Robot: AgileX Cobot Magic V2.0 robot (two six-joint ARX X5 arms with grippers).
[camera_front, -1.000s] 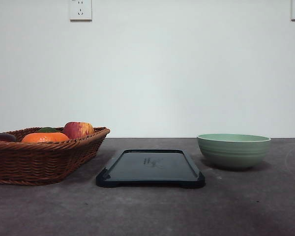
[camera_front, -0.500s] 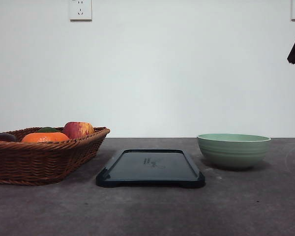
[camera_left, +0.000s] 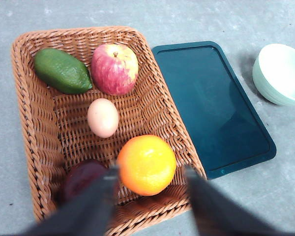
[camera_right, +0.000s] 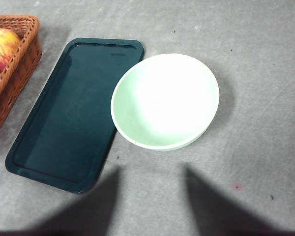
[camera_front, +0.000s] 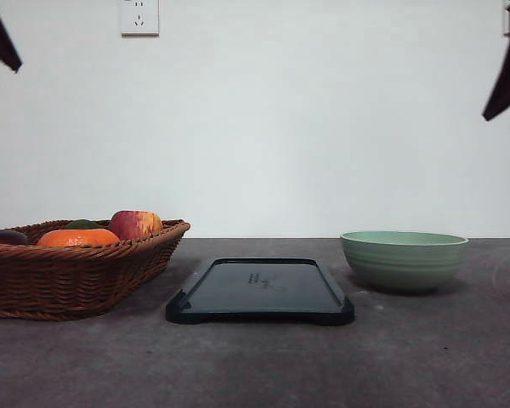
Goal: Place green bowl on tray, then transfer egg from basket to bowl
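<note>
Both grippers, left (camera_left: 150, 196) and right (camera_right: 152, 196), have just entered the frame's upper corners, open and empty (starting out); bowl (camera_front: 404, 260) sits lower right beside the tray (camera_front: 260, 291), egg (camera_left: 103, 117) in basket (camera_left: 27, 98).

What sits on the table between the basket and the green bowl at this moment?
The tray, its surface bare, lies between the basket and the green bowl, touching neither, in the front view.
</note>
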